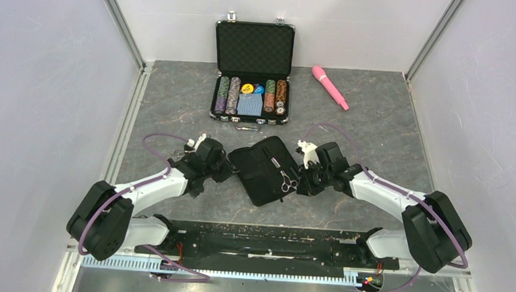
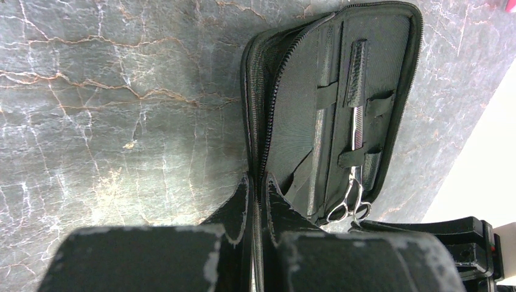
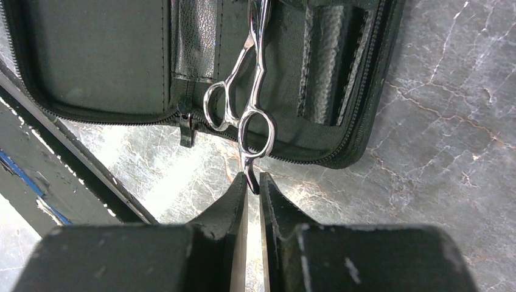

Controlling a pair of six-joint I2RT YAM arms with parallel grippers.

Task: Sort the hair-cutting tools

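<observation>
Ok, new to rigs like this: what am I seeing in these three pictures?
Two robot arms with two-finger grippers, bolted to a grey marbled table. The wide picture looks down from above; the others come from wrist cameras. On the table lie an open black fabric pouch, an open black case of poker chips and a pink wand. The left gripper pinches the pouch's edge; the right gripper is shut on the handle tail of slim silver metal scissors tucked in it.
</observation>
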